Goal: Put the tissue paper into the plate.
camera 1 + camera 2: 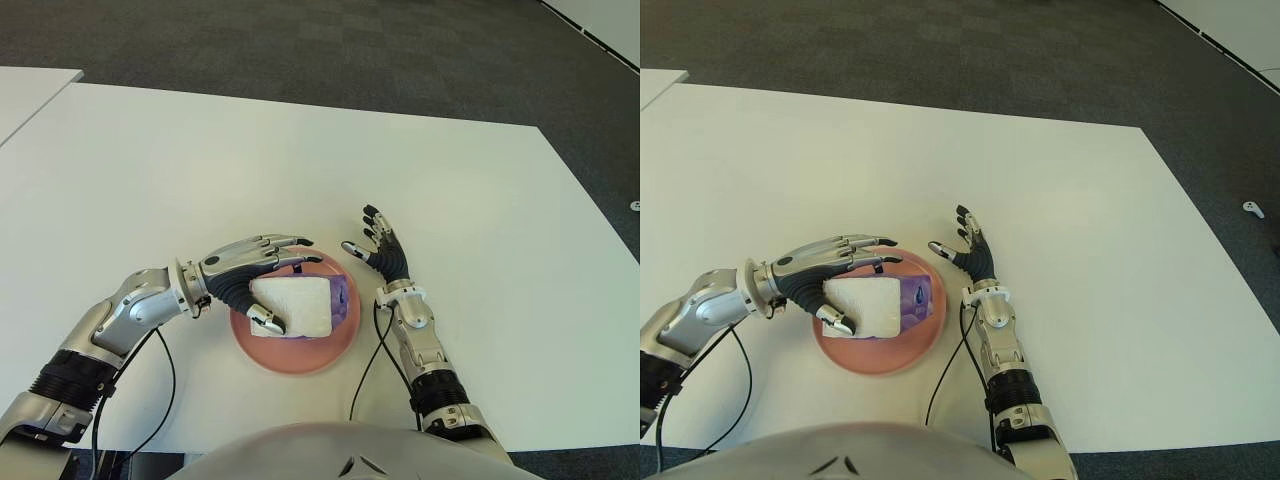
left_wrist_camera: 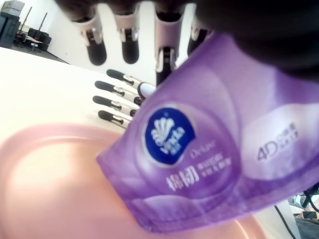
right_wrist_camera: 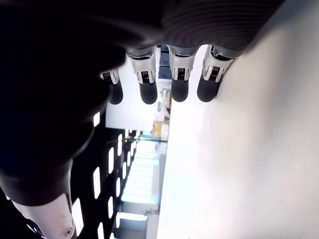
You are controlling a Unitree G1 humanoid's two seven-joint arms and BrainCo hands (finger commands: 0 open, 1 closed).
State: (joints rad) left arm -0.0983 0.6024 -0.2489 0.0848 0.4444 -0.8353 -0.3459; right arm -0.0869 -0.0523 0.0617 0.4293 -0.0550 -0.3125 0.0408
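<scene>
My left hand (image 1: 250, 275) clamps the soft purple-ended tissue pack (image 1: 298, 305) over the round pink plate (image 1: 300, 355) — right hand (image 1: 380, 250) splayed beside it, holding nothing.

We read text only on the purple tissue pack (image 2: 209, 149), seen close in the left wrist view. A dark blue round badge (image 2: 168, 134) on the pack carries a white shell-like emblem with small white lettering under it, too blurred for us to spell. Right of the badge, faint script reads "Deluxe". Below the badge sit white Chinese characters (image 2: 185, 180) reading "棉韧". Further right of the badge, "4D" (image 2: 265, 151) with tiny unreadable characters beside it. In the eye views the pack's print is too small to read.
</scene>
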